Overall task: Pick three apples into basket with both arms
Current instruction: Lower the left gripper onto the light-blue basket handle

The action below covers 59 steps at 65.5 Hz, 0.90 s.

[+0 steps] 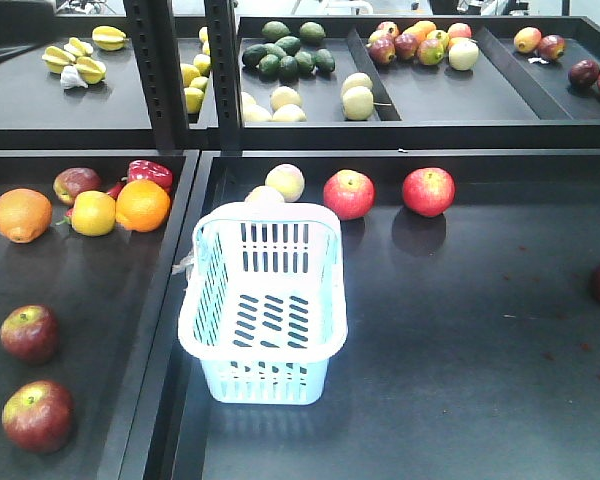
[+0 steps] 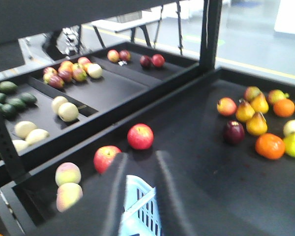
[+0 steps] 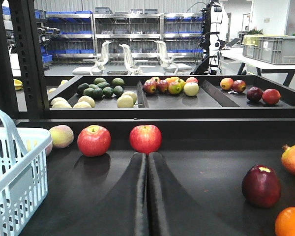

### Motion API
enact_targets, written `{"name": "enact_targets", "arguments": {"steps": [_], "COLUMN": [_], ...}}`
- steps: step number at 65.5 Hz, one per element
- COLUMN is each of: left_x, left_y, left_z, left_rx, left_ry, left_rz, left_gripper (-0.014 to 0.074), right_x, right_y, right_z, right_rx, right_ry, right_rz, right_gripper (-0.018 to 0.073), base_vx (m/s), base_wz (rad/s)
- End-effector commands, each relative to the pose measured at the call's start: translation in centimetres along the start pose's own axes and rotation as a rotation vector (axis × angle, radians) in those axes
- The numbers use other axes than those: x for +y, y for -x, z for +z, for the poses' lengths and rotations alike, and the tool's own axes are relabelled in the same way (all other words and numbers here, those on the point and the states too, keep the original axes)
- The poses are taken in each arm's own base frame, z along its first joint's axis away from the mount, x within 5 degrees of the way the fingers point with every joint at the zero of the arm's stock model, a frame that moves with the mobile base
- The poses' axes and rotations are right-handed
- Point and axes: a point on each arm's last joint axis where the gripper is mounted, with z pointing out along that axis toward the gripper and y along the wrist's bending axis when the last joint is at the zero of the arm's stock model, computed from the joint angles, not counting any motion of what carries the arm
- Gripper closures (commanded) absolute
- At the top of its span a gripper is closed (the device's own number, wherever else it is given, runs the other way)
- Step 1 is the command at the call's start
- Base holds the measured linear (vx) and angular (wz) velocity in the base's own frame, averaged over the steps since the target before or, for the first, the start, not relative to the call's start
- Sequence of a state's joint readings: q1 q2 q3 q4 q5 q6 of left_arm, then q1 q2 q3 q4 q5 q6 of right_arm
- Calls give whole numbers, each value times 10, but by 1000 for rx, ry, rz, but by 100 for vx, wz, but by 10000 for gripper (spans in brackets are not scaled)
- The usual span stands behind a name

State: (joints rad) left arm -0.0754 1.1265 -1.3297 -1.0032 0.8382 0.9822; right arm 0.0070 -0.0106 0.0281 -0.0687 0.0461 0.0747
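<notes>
- Right hand (image 3: 147, 156) has its fingers pressed together and holds nothing; your left hand (image 2: 140, 162) is spread and empty, high up and to the left of the basket (image 1: 270, 385).
- That basket stands empty on the shelf (image 1: 460, 380). Two red apples (image 1: 349, 193) sit just behind it, and two darker apples (image 1: 28, 333) lie in the neighbouring compartment (image 1: 90, 300).
- Expect each apple to be firm, fairly weighty, smooth-skinned and ready to roll. It will likely bruise, so squeeze lightly.
- Take hold across the widest middle, with a finger on either side of the stem.

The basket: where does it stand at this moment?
In the front view the basket stands at the left edge of the big tray, just in front of two pale fruits, with an apple behind its right corner.
</notes>
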Motion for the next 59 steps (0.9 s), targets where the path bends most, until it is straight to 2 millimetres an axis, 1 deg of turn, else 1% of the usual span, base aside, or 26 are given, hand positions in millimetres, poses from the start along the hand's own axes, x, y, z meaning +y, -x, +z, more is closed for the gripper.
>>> {"name": "enact_targets", "arguments": {"steps": [1,4,6,10,15,20,24,28,29,37,40,49,59], "left_x": [9,14,16,24,29,33,37,36,37,34,34,34,36], "left_y": [18,19,22,20,20,20,16,12,9,-8,-19,-47,-69], "left_z": [14,22,27,41,59,77,98,116,123,159,174,203,221], "left_rx": [-45,-15,-1,42,91,143,190,230,247,337,378,484,556], "left_ry": [-37,-64,-85,-144,-217,-247,-259,-270,-277,-326,-348,-380,-390], "left_rz": [-6,24,51,55,73,123,163,213,217,270,277,306,333], "left_gripper": [265,192,154,89,55,56,63,70,72,76,76,76,76], "right_x": [0,0,0,0,0,0,0,0,0,0,0,0,0], "right_y": [2,2,2,2,2,2,2,2,2,2,2,2,2], "right_z": [0,0,0,0,0,0,0,0,0,0,0,0,0], "right_rx": [-69,-69,-69,-69,-69,-69,-69,-69,-69,-69,-69,-69,-69], "right_ry": [-2,-2,-2,-2,-2,-2,-2,-2,-2,-2,-2,-2,-2], "right_rz": [-16,-16,-16,-16,-16,-16,-16,-16,-16,-16,-16,-16,-16], "right_gripper": [564,564,564,564,564,564,564,564,564,564,564,564,564], "base_vx": [0,0,0,0,0,0,0,0,0,0,0,0,0], "base_wz": [0,0,0,0,0,0,0,0,0,0,0,0,0]}}
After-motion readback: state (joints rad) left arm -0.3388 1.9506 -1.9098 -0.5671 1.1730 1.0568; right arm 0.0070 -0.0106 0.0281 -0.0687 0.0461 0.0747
